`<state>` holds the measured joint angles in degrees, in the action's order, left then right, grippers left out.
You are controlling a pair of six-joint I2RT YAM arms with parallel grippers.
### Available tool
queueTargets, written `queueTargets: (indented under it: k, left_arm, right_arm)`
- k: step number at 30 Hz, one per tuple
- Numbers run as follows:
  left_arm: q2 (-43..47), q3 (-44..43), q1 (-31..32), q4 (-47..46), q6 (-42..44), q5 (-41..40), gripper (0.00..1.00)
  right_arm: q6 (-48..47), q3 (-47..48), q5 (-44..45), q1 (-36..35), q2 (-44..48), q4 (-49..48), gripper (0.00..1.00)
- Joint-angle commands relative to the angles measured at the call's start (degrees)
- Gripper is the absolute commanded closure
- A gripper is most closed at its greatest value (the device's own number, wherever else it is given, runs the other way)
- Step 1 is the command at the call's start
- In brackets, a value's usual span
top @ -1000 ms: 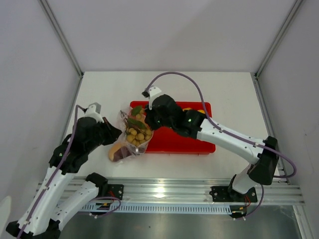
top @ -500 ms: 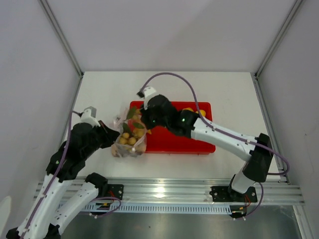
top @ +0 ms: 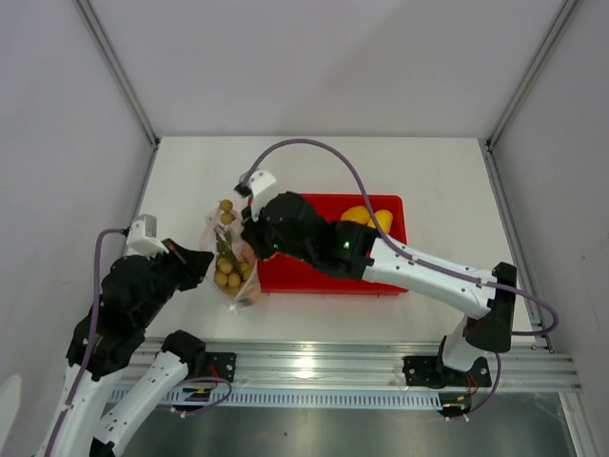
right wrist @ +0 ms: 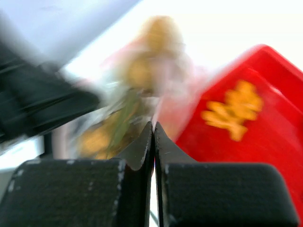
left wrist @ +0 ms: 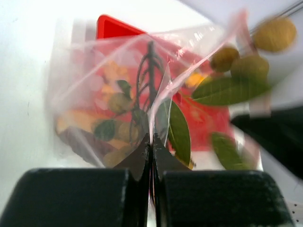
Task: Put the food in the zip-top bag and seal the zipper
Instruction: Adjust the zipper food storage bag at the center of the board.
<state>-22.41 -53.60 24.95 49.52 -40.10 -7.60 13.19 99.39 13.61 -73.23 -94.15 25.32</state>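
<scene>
- Clamped shut on the thin film of the zip-top bag (left wrist: 85, 71) with the left gripper (left wrist: 151, 144); pressed together too at the right gripper (right wrist: 154, 135), seemingly on the opposite mouth edge, though blurred there.
- Held up between both, just left of the red tray (top: 295, 284); bunch of tan fruits (top: 226, 276) mostly inside, a few poking above the mouth; two yellow fruits (top: 366, 217) not yet bagged, lying in the tray's far right corner.
- Possible slipping of the smooth film out of either small pinch; then a dropped bag and spilled fruit.
- Possible tearing by pulling the mouth too wide.
- Possible trapping of the leaves (left wrist: 179, 135) in the zipper, hence no proper seal; zipper itself not clearly made out here.
- Little room on the left, close to the edge of the table (top: 428, 171) and the side wall (top: 76, 190); near edge and rail (top: 314, 367) also close; plenty of open surface behind and to the right; better to work toward the tray.
</scene>
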Motion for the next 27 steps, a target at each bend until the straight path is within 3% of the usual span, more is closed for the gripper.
queueTargets:
  k: [1, 4, 7, 10, 12, 14, 18, 20, 22, 23, 26, 27]
  left_arm:
    - [-3.86, 0.79, 0.01, -0.91, 0.81, 1.35, 0.99]
    - [-5.36, -5.35, 0.01, 2.16, 1.51, -0.57, 0.99]
    - [-1.08, -10.89, 0.01, 2.69, 1.43, -1.98, 0.99]
    - [1.06, -12.49, 0.01, 4.26, 1.60, -3.39, 0.99]
    - [-0.78, -11.88, 0.01, 5.06, 3.17, -3.39, 0.99]
    - [-6.92, -12.39, -0.08, 5.15, 5.19, -2.08, 0.99]
    - [-15.72, -22.05, -0.08, 7.34, 8.80, 2.73, 0.99]
    - [-16.35, -29.42, -0.08, 8.83, 8.63, 5.12, 0.99]
    - [-14.77, -30.95, -0.08, 8.76, 8.02, 7.85, 1.00]
    - [-13.89, -30.34, -0.08, 8.67, 7.93, 8.90, 0.99]
    - [-12.65, -20.60, -0.08, 7.44, 8.72, 6.38, 1.00]
    - [-13.26, -11.09, -0.34, 4.48, 8.89, 5.76, 0.99]
  right_arm:
    - [2.90, -2.45, 0.29, 7.58, -0.51, -2.99, 1.00]
    - [1.58, 5.87, 0.28, 7.05, -1.91, -0.81, 1.00]
    - [-2.28, 12.40, 4.04, 3.02, -1.57, 2.01, 1.00]
    - [-4.32, 6.21, 6.60, -0.16, 2.20, -2.46, 1.00]
    - [-0.91, 2.05, 4.87, 4.03, 2.57, -6.50, 1.00]
    - [2.18, 2.54, -2.25, 8.26, -1.46, -5.91, 1.00]
    - [2.89, 18.25, -4.90, 10.04, -9.29, 1.20, 1.00]
    - [2.90, 29.47, -4.91, 8.64, -11.92, 6.46, 1.00]
    - [1.58, 32.08, -4.12, 6.53, -11.67, 7.63, 1.00]
    - [1.84, 31.13, -4.64, 5.65, -10.98, 6.16, 1.00]
    - [4.63, 12.99, -7.45, 7.82, -6.23, -5.78, 1.00]
    - [7.09, 5.19, -11.37, 9.58, -6.74, -7.98, 1.00]
